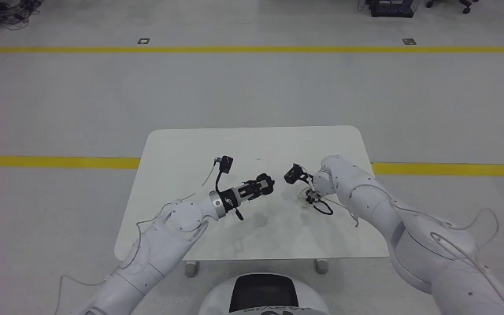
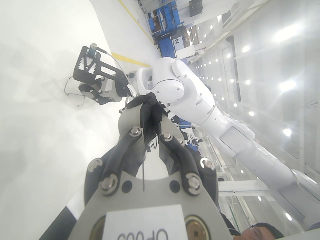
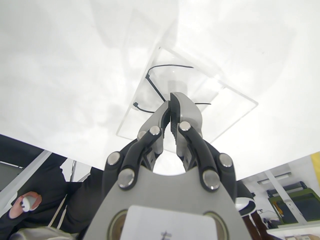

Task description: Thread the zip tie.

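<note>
Item: black zip tie [image 3: 155, 87], lying looped on a clear plate [image 3: 232, 106] toward the robot's right side of the white counter [image 1: 181, 157].

Right tool [image 3: 170, 100]: pointed down at the plate, fingers pressed together and pinching the tie's strap. The tie's head and tail ends lie free on the plate to either side.

Left tool [image 2: 150, 107]: over the counter near the right tool, tips facing it, fingers drawn together. A thin black strand sits between them; I cannot tell what it is.

white table [image 1: 181, 157], yellow floor lines [image 1: 236, 50]
</note>
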Robot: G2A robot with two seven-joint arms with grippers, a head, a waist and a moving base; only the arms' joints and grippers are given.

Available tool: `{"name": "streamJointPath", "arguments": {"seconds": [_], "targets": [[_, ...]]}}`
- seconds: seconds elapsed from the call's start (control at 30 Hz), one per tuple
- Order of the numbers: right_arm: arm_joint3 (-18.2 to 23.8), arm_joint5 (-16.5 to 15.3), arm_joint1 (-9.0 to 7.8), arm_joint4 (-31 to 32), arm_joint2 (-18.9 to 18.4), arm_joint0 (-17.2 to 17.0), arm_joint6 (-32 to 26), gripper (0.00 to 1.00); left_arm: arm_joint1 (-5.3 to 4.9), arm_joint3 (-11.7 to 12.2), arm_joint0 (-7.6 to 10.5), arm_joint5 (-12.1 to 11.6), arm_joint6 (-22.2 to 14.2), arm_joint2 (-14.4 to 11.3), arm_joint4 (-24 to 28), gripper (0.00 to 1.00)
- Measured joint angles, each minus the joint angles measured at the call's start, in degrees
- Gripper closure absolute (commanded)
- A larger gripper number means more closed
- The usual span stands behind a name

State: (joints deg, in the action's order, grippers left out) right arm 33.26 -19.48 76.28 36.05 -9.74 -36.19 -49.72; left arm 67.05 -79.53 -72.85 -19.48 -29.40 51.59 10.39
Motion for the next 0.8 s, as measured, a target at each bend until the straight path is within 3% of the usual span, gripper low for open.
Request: {"name": "streamJointPath", "arguments": {"seconds": [0.13,0.2,0.37,0.8], "targets": [[0.1,0.0,-0.1,0.3,0.0,0.01,0.97,0.97,0.0,0.0,0.0,0.0,0.0,0.0,0.0,1.0],[0.9,0.0,-0.42,1.1,0.0,-0.12,2.01,0.82,0.0,0.0,0.0,0.0,0.0,0.0,0.0,1.0],[3.35,0.0,-2.07,2.9,0.0,-0.54,3.96,0.64,0.0,0.0,0.0,0.0,0.0,0.0,0.0,1.0],[14.11,0.0,-9.11,4.58,0.0,-0.62,4.04,0.63,0.0,0.0,0.0,0.0,0.0,0.0,0.0,1.0]]}}
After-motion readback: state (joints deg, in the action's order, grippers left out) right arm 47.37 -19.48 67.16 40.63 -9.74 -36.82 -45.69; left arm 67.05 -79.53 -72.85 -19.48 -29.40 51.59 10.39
